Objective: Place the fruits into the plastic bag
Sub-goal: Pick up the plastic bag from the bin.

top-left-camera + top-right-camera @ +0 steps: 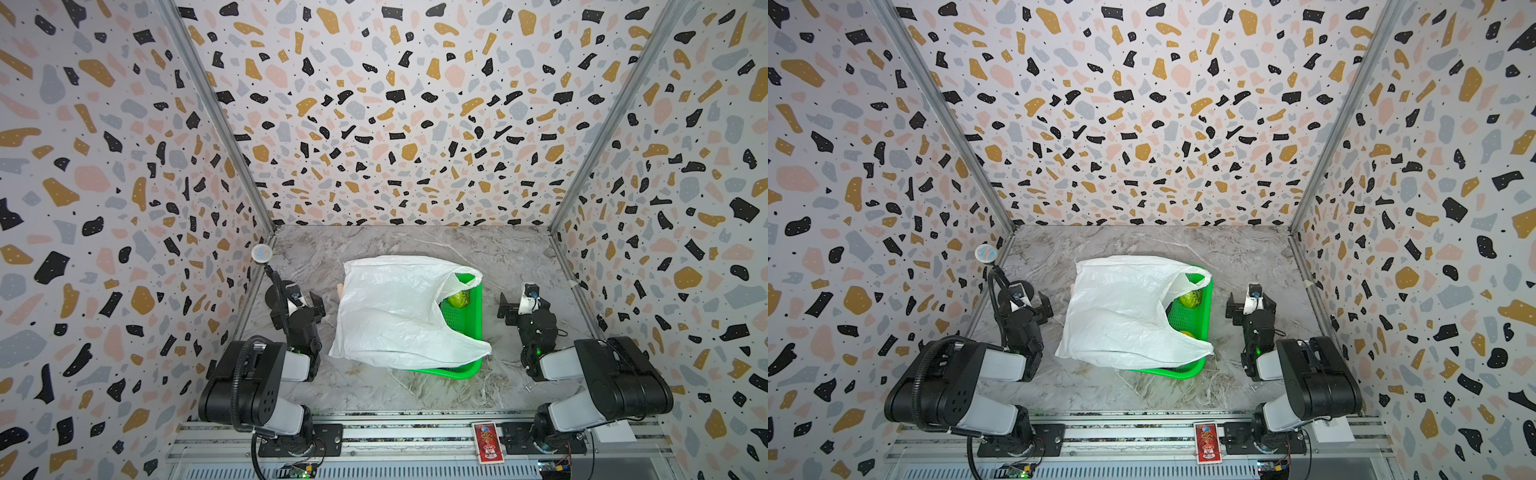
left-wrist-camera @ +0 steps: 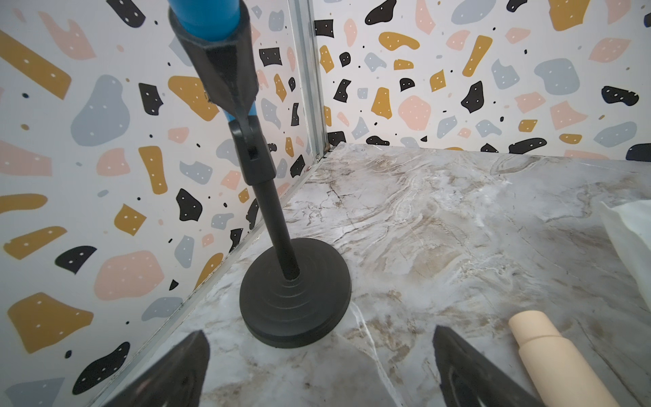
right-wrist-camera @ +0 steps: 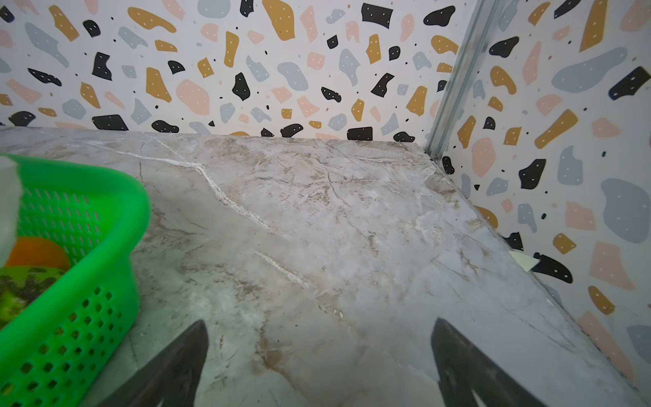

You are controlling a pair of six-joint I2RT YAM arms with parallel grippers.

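Marble table (image 1: 519, 266) bears the plastic bag (image 1: 390, 311), draped over a green mesh basket (image 1: 461, 324) where fruits (a light green one (image 1: 459, 298), an orange (image 3: 38, 252)) lie unpacked; left hand (image 2: 320, 352) and right hand (image 3: 318, 338) wait open, empty, nothing done yet.

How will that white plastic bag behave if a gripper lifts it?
The plastic bag looks thin and crinkled, so it is probably floppy and light. It drapes over the green basket, so it would likely sag rather than hold shape.
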